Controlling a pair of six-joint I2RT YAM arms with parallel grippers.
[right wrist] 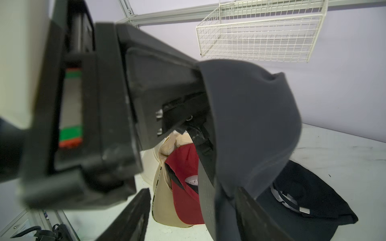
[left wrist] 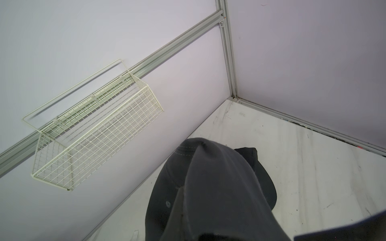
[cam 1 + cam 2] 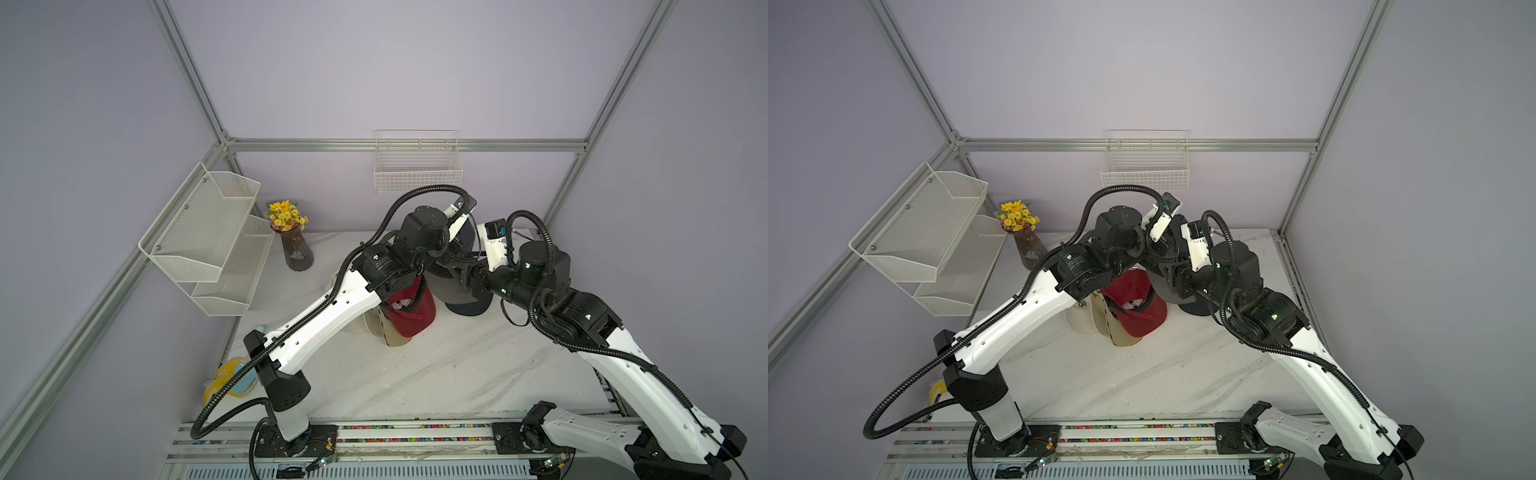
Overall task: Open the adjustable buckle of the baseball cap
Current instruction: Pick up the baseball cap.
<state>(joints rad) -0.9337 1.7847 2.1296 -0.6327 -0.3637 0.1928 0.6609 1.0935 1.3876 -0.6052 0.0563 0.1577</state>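
White arm shells (image 3: 332, 316), black joints (image 3: 382, 266) and ribbed black cables (image 3: 415, 192).

A white marble-patterned tabletop (image 3: 436, 374) is recorded. A ribbed vase (image 3: 297, 249) of yellow flowers stands at its back left. A cream cap (image 3: 1077, 322), beige cap (image 3: 397, 338) and red cap (image 3: 409, 311) are found overlapped mid-table, with a black cap (image 3: 468, 309) just beside them and a yellow-and-blue item (image 3: 232, 380) at the left edge.
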